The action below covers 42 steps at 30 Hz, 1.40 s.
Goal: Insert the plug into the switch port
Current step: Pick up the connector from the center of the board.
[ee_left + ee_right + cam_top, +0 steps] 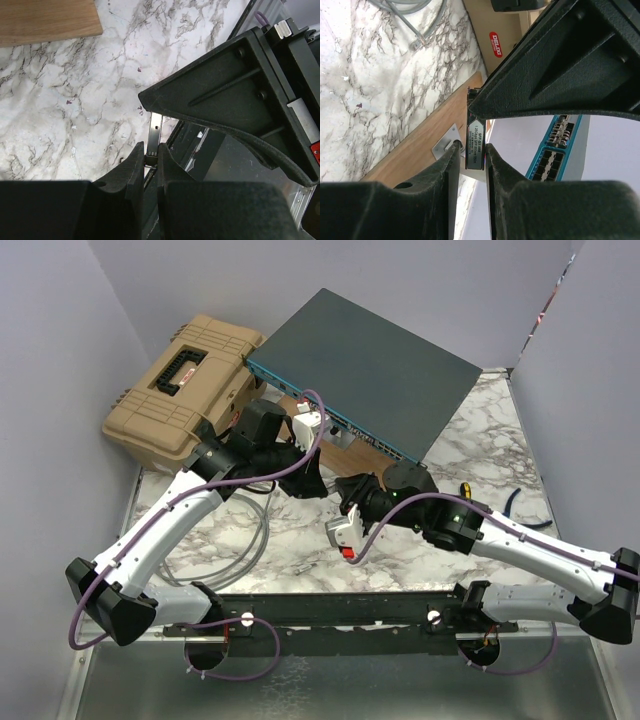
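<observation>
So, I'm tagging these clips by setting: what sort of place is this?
Probably a robot lab booth: plain partition walls enclose a marble-patterned table, with a switch and tan toolbox set out.

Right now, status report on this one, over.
Left pincer shut on small labelled metal plug. Right pincer straddles its other end, grip unclear. Plug not yet in flat dark grey-teal metal switch; visible ports look open.

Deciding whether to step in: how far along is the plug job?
Done: the plug is picked up. In hand: the left gripper pinches it in the air and the right gripper is closing around it, apparently a handover. Remaining: carry it to the switch and push it into one of the ports.
</observation>
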Available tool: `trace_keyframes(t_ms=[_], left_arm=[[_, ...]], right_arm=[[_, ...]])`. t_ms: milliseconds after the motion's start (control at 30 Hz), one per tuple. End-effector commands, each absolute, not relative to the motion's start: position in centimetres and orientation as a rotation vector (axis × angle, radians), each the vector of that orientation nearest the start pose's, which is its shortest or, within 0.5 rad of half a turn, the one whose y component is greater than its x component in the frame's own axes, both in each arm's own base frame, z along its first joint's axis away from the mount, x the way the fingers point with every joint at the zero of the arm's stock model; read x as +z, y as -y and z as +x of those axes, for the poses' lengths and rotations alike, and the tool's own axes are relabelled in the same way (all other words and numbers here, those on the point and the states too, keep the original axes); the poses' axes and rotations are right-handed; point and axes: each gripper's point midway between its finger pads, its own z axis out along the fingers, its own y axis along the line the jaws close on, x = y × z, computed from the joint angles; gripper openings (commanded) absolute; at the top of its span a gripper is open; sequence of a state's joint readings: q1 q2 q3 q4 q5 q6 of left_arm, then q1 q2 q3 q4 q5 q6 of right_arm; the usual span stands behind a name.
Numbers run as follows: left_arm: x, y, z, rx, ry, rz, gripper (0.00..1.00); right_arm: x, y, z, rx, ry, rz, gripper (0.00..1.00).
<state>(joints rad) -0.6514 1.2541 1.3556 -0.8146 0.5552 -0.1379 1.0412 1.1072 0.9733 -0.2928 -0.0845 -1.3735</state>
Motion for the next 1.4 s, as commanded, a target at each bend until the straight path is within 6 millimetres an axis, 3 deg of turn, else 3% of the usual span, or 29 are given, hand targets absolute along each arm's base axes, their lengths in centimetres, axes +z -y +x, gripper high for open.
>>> trace_keyframes(t_ms=[0, 100, 167, 300, 433, 533, 767, 1033, 1367], left_arm=[[28.2, 26.9, 18.8, -1.053, -2.167, 0.933, 0.00], [28.2, 26.8, 18.9, -1.041, -2.171, 0.934, 0.00], [28.2, 26.7, 18.9, -1.032, -2.169, 0.935, 0.01], [28.4, 26.4, 19.1, -1.001, -2.153, 0.936, 0.08], [29.2, 25.6, 19.4, -0.937, -2.098, 0.945, 0.37], [29.8, 24.8, 19.6, -0.873, -2.034, 0.963, 0.49], [31.8, 22.8, 20.6, -0.698, -1.794, 0.965, 0.67], [32.5, 21.7, 19.5, -0.614, -1.512, 1.051, 0.73], [31.7, 22.6, 16.6, -0.636, -1.240, 1.267, 0.75]], right_arm=[[26.6, -31.0, 21.8, -0.173, -0.685, -1.909, 0.26], [26.7, -30.9, 22.0, -0.177, -0.707, -1.912, 0.17], [26.6, -30.7, 22.1, -0.177, -0.735, -1.918, 0.01], [26.9, -30.6, 21.8, -0.142, -0.772, -1.911, 0.00], [27.1, -30.6, 21.3, -0.075, -0.830, -1.922, 0.00], [27.5, -30.7, 20.6, -0.010, -0.884, -1.923, 0.00], [27.7, -30.3, 19.6, 0.102, -1.017, -1.919, 0.00], [28.3, -30.5, 17.6, 0.284, -1.194, -1.919, 0.00], [29.5, -31.0, 16.7, 0.402, -1.354, -1.863, 0.00]])
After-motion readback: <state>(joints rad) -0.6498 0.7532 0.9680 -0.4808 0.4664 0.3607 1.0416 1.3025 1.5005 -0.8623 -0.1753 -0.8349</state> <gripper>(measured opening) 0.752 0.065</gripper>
